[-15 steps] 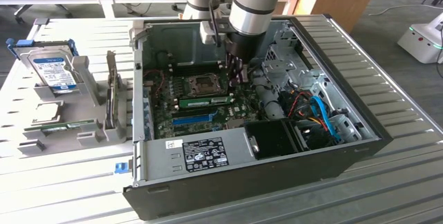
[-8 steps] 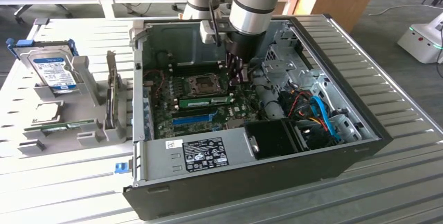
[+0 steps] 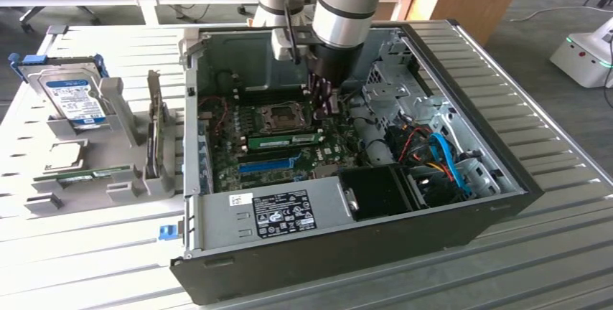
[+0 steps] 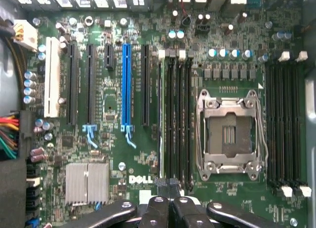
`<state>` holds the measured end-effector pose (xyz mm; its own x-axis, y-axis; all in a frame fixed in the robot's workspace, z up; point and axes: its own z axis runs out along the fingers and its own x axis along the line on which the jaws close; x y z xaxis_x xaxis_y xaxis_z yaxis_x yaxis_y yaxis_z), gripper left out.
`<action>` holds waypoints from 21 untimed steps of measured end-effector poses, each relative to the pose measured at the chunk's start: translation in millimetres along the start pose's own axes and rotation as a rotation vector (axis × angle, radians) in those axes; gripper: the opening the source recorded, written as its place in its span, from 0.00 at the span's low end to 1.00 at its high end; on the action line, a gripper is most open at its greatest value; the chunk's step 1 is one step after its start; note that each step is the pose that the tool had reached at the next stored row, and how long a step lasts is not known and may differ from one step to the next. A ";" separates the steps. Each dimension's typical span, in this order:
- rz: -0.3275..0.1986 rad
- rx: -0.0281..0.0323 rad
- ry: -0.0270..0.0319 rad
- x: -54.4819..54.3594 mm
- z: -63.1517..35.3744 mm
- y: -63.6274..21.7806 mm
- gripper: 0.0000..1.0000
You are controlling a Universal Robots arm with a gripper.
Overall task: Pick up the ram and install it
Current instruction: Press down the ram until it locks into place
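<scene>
Green ram (image 4: 160, 124) stands edge-on in a black motherboard slot beside the CPU socket (image 4: 229, 134).
Pincer (image 4: 168, 186) fingers are together, pressing the stick's end; its long axis follows the slot. Open computer case (image 3: 479, 217) sits on the ribbed metal desk (image 3: 565, 267).

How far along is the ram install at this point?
Done: the ram stands on edge in a slot beside the CPU socket, off the holder. In hand: the end effector is down inside the case at that slot's end; whether it grips the ram I cannot tell. Left: nothing shows the ram fully seated. A like stick lies on the holder.
</scene>
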<state>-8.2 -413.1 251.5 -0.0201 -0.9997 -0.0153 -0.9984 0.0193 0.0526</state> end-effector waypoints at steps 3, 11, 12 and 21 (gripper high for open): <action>0.000 0.0000 -0.0002 0.1 0.5 7.4 0.11; 0.000 0.0001 -0.0002 0.4 1.5 24.5 0.11; 0.000 0.0001 -0.0002 0.5 1.7 26.9 0.11; 0.000 0.0001 -0.0001 0.9 2.9 50.0 0.11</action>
<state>-58.3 -413.0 251.3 -0.0202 -0.9997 -0.0154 -0.9984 0.0194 0.0525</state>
